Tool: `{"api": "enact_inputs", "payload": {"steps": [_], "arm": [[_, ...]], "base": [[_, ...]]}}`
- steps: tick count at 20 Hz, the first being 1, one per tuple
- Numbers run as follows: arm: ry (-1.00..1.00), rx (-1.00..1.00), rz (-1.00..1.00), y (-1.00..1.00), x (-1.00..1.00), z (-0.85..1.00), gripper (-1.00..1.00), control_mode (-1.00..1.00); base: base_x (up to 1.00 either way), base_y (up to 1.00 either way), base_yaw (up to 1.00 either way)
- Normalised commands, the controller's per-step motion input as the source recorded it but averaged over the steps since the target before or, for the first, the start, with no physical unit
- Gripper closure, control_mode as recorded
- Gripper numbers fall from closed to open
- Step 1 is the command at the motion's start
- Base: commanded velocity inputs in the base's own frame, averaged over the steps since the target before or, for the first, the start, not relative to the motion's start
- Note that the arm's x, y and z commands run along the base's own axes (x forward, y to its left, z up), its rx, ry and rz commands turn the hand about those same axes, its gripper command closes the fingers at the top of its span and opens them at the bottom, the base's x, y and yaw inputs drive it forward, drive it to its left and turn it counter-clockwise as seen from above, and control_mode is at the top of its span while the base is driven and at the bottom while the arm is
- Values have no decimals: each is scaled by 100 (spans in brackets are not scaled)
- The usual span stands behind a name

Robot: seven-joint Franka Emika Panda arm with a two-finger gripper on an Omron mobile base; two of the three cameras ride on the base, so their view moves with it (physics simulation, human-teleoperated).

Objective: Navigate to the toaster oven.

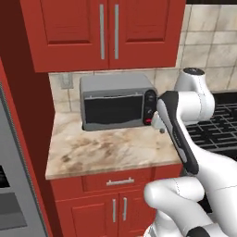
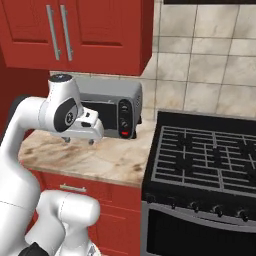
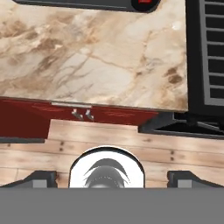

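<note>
While the gripper (image 3: 111, 178) hangs spread and empty, the silver-grey toaster oven (image 1: 118, 102) shows dark glass.

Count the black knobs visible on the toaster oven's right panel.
2, stacked one above the other on the toaster oven, above its red mark: upper knob, lower knob. Any others would be too small to tell.

Even, bright rendered light; soft shadows, slightly blurry, no glare.

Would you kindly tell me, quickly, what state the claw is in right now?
Claw: open, its two dark fingertips set wide apart, holding nothing, in front of the marble counter.
</note>
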Motion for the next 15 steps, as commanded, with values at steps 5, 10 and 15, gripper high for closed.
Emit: {"api": "enact_inputs", "payload": {"steps": [5,10,15], "arm": [[0,0,0,0,0,0,-100,100],[0,0,0,0,0,0,-100,100],[0,0,0,0,0,0,-100,100]], "base": [[55,51,-16],[53,47,-15],[57,27,-11]]}}
